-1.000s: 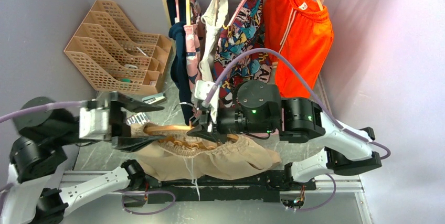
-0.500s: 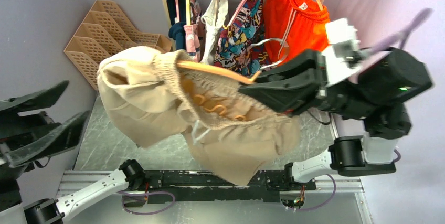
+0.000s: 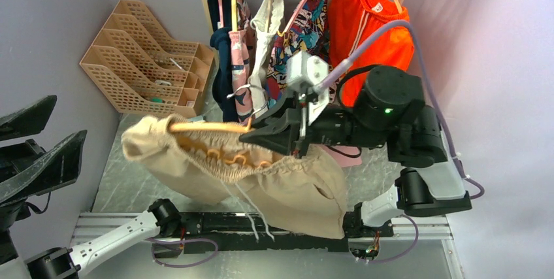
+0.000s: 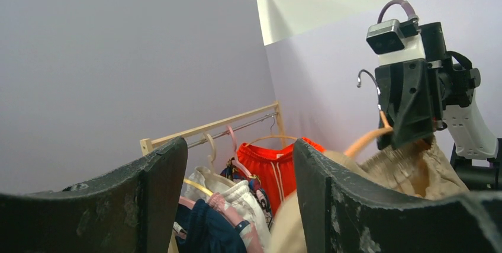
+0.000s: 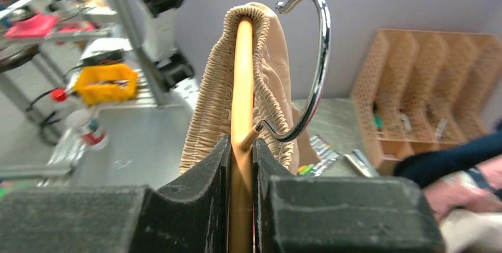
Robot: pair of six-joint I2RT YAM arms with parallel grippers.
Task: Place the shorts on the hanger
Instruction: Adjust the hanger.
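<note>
Right gripper point(image 5: 241, 146) at 6 o'clock, both dark fingers point(image 5: 195, 205) pressed flat against the hanger point(image 5: 241, 75). Its pale orange bar runs straight up from between them toward 12. The shorts point(image 5: 210, 105): gathered tan waistband draped over the bar, falling down both sides. Chrome hook point(image 5: 320, 57) arcs from the bar toward 1 o'clock. Lattice organiser point(image 5: 414, 81) at 3. Dark blue garment point(image 5: 450, 158) at 4. Grey table point(image 5: 148, 146) at 8. Blurred yellow object point(image 5: 106, 81) at 9.
</note>
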